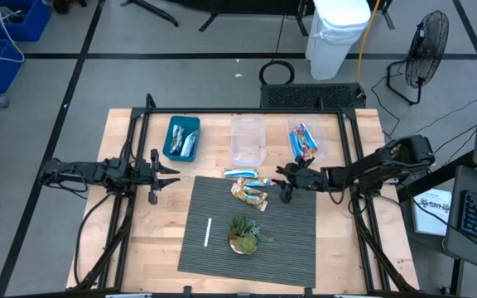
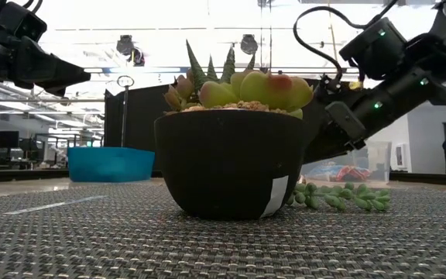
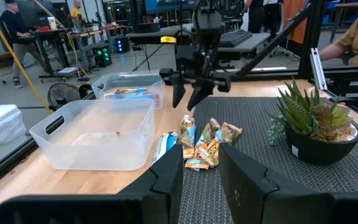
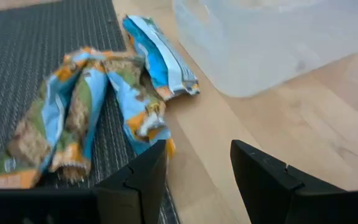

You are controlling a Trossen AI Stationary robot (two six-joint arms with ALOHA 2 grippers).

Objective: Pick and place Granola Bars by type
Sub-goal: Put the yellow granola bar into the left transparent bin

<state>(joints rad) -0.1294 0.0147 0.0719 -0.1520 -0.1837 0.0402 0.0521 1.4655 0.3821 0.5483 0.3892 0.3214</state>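
Note:
A small heap of tan/gold-and-blue granola bars lies on the far edge of the dark mat, with a silvery-blue bar on the wood just beyond it. In the right wrist view the heap and the silvery-blue bar lie ahead of my fingers. My right gripper hangs open just to the right of the heap, touching nothing; the left wrist view shows it above the bars. My left gripper waits open over the left part of the table.
A blue bin holds silvery bars, a clear bin stands in the middle at the far side, and another clear bin holds blue-and-red bars. A potted plant and a white stick lie on the mat.

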